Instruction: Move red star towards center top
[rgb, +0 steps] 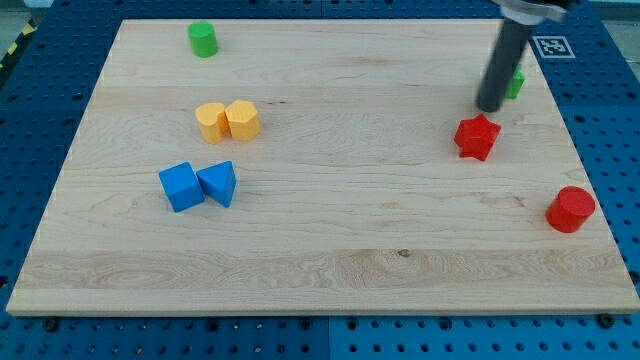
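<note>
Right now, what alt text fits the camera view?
My tip sits just above the red star at the board's right. A red cylinder lies lower right; yellow blocks, blue blocks and a green cylinder lie left.

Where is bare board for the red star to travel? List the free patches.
Free: the top middle, between green cylinder and my tip; the whole bottom strip. Crowded: yellow blocks and blue blocks at left; red star under my tip.

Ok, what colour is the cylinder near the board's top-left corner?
Green. The green cylinder shows clearly in the camera view, standing alone near the wooden board's top-left corner.
</note>
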